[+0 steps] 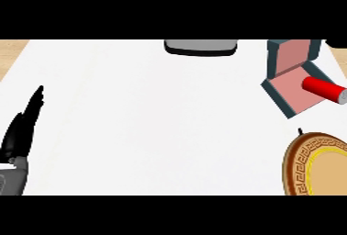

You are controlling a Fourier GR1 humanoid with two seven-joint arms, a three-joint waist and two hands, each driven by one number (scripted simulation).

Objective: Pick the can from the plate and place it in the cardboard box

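Can lies on its side in the cardboard box beyond the plate; left hand rests at left edge of the counter, fingers straight.

Left hand: rested at the view's left edge, black, fingers straight and close together, tips pointing up and slightly right, holding nothing.
Left forearm: grey, came in at the lower left corner, mostly cut off.

The plate runs off my view's right edge, and so does the far end of the can. My left hand shows edge-on, forearm cut at the lower left.
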